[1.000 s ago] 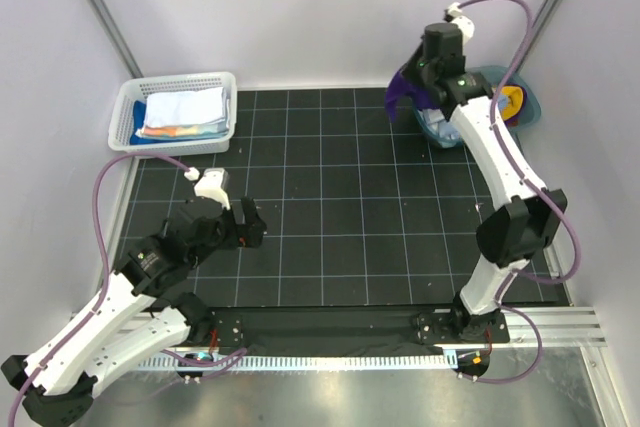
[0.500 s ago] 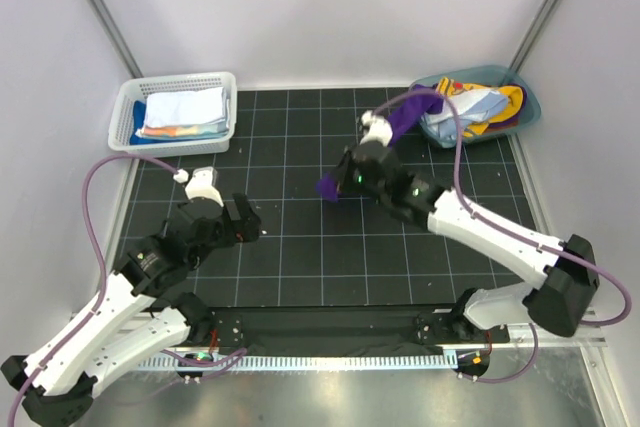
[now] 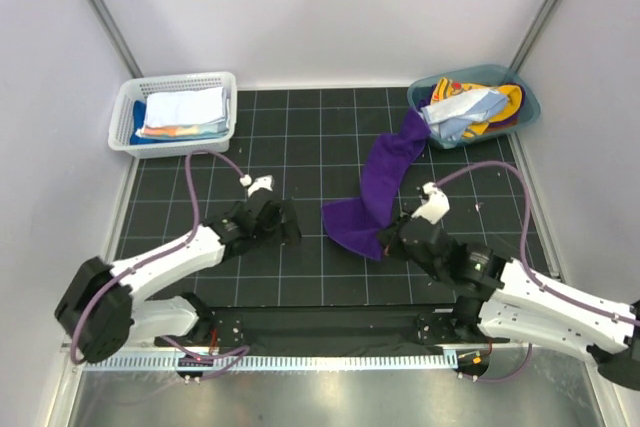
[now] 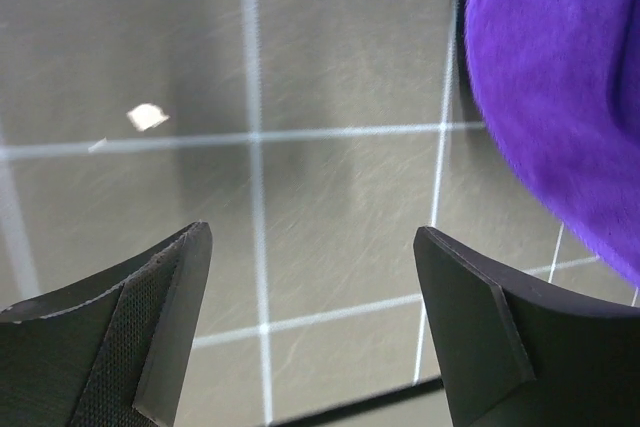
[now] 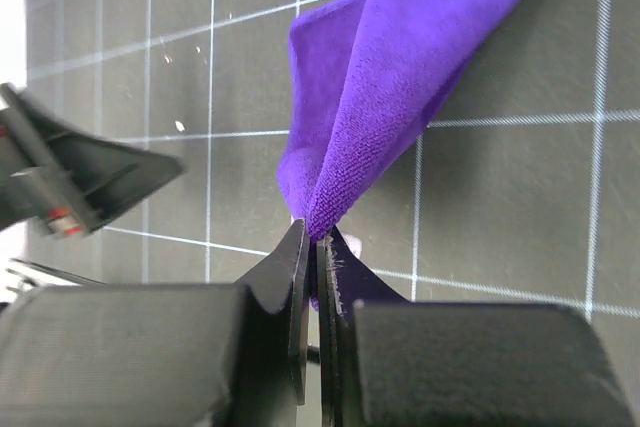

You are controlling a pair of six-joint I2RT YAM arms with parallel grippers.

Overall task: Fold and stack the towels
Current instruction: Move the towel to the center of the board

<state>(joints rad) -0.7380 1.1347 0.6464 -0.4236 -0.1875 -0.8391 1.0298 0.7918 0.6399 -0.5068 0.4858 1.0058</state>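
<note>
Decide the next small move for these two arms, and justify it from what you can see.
Probably the left gripper should slide right and close on the near edge of the purple towel. Its jaws stand open just beside that edge, while the right gripper is shut on a bunched corner and the towel trails back toward the teal tub. A second grip would let the arms spread it flat.

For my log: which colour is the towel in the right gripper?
The towel is deep purple; right wrist view best.

We see a robotics lab cell: plain white walls (image 3: 320, 17) beyond the right pincer (image 3: 388, 244), black white-gridded mat (image 3: 300, 137) beneath it.
</note>
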